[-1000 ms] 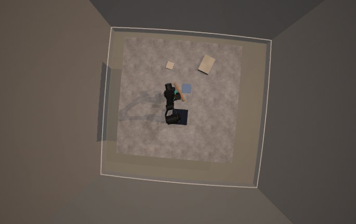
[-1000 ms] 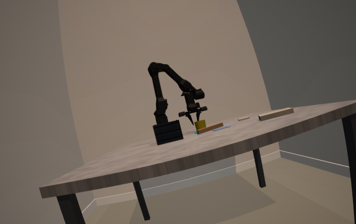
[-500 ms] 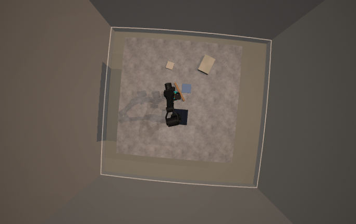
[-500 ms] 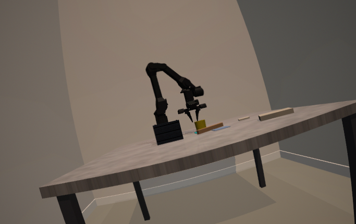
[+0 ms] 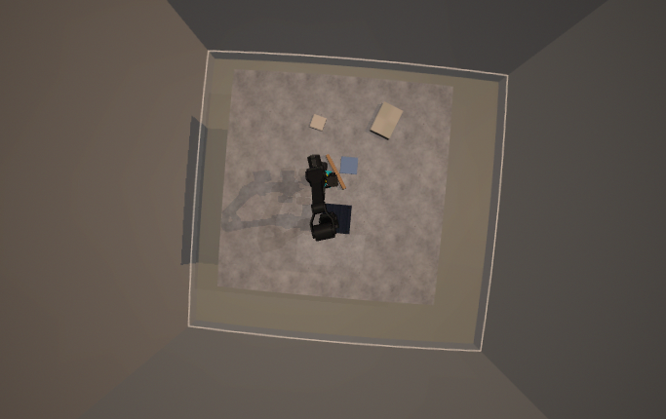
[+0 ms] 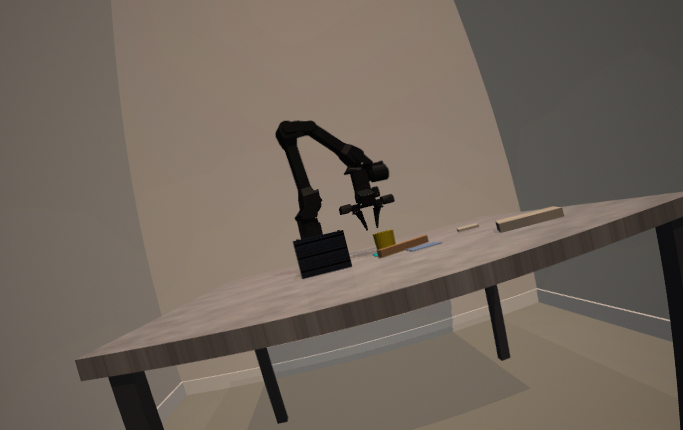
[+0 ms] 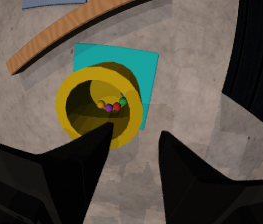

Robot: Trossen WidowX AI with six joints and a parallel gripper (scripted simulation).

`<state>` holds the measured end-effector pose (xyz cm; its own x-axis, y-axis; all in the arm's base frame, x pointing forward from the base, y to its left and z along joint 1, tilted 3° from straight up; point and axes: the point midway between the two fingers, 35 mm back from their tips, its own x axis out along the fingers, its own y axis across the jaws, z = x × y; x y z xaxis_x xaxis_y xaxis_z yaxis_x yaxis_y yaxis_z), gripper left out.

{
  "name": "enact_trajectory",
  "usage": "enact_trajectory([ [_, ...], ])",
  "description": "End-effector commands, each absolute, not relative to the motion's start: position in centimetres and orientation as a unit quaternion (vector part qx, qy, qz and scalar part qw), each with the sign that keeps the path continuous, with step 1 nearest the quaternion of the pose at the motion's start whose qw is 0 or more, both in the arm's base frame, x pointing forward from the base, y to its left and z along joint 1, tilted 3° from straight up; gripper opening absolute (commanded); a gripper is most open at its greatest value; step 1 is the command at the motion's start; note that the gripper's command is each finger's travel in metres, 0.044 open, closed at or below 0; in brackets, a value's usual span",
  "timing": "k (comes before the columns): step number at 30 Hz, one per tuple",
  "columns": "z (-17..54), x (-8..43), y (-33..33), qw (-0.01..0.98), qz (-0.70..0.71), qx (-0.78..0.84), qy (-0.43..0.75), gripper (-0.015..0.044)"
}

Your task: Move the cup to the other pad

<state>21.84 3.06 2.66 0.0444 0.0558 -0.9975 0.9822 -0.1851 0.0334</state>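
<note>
Gripper (image 6: 372,228) (image 7: 136,132): spread, unladen, above and beside yellow cup (image 6: 384,239) (image 7: 134,120). Below: cup upright on teal pad (image 6: 375,255) (image 7: 149,75), marbles (image 7: 116,107) inside.

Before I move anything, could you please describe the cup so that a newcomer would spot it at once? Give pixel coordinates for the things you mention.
On the table (image 5: 403,234) (image 6: 440,283), look beside the long wooden bar (image 5: 335,171) (image 6: 402,246) (image 7: 62,32). The cup (image 6: 384,239) (image 7: 99,107) stands at a turquoise pad (image 7: 144,75), and it alone is yellow, round and holds marbles (image 7: 112,106).

Teal pad (image 7: 144,82) (image 5: 329,171) (image 6: 376,255) partly hidden under cup (image 7: 132,107) (image 6: 385,239)
</note>
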Motion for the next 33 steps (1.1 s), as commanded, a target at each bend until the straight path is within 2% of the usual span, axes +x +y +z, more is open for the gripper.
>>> enact_trajectory([
  [1, 2.6, 21.8, 3.0, 0.446, -0.52, 0.568, 0.457, 0.0225],
  [9, 3.0, 21.9, 3.0, 0.446, -0.52, 0.568, 0.457, 0.0435],
  [24, 8.8, 21.5, 2.8, 0.447, -0.52, 0.569, 0.454, 0.044],
  [33, 8.6, 21.3, 2.9, 0.445, -0.52, 0.569, 0.455, 0.044],
])
